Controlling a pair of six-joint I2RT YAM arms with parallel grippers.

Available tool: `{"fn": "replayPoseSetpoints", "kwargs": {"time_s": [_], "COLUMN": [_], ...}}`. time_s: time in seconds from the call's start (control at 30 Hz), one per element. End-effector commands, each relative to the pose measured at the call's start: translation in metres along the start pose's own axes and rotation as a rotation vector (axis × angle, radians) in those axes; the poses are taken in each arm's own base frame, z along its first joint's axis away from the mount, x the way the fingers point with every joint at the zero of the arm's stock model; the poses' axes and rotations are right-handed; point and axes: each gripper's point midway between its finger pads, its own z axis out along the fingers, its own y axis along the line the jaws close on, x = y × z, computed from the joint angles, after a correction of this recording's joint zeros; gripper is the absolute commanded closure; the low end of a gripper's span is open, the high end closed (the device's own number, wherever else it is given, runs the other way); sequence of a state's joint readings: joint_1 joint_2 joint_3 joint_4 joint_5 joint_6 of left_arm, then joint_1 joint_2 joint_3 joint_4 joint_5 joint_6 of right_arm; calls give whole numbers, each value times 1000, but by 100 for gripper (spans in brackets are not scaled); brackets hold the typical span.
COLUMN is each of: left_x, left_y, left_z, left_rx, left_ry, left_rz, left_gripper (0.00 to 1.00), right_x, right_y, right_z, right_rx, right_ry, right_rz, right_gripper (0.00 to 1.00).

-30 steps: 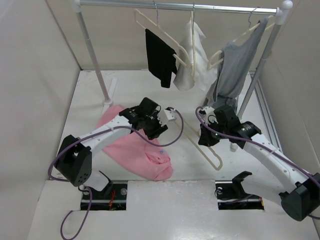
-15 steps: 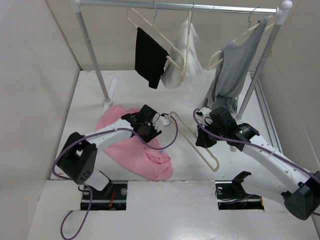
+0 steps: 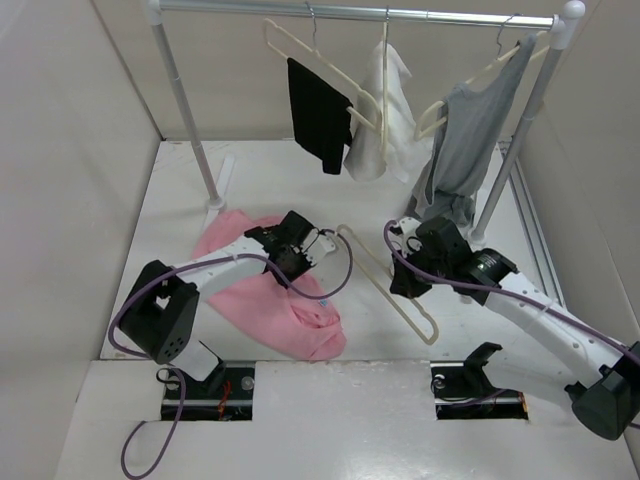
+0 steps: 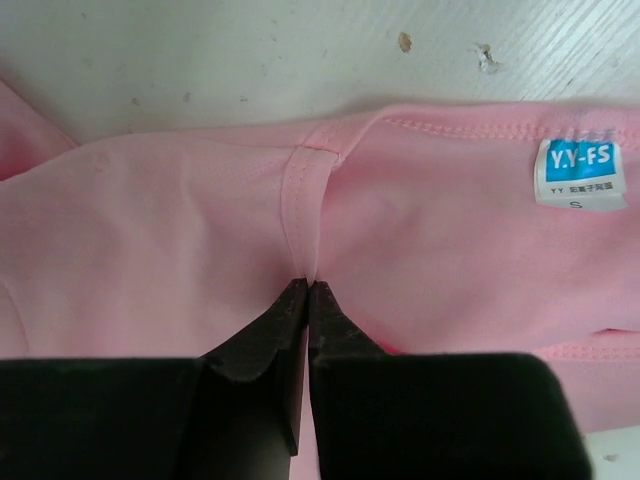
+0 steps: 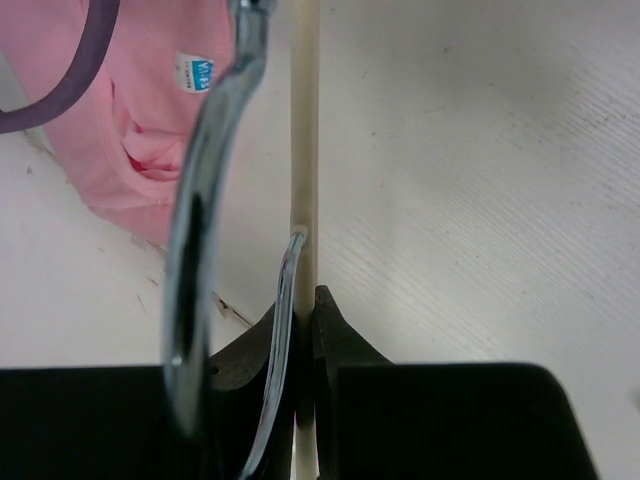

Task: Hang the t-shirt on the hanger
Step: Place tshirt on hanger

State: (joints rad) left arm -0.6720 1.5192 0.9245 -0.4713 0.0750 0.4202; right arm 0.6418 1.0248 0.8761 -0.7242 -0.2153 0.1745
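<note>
Early on: left end effector [image 4: 307, 292] is pinching the t-shirt [image 4: 430, 260] near its neckline, right end effector [image 5: 305, 300] is gripping the hanger [image 5: 303, 120], and the shirt is not yet going on.

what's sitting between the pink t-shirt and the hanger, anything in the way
Nothing solid that shows. The left gripper is shut on the t-shirt at its collar seam, the right gripper on the hanger by its hook, with bare table between them. Only the left arm's purple cable loops across that gap.
</note>
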Motion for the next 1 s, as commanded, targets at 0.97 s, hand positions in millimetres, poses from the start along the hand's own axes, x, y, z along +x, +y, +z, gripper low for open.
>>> {"fn": "replayPoseSetpoints", "kwargs": {"time_s": [0.97], "left_x": [-60], "left_y": [18], "left_z": [-85], "left_rx": [-65], "left_ry": [-228], "left_rz": [-124], "left_gripper": [100], "right_x": [31], "right_y": [67], "right_z": [22], "right_rx": [-246], "right_ry": [37], "right_rz": [-165], "right_gripper": [100]}}
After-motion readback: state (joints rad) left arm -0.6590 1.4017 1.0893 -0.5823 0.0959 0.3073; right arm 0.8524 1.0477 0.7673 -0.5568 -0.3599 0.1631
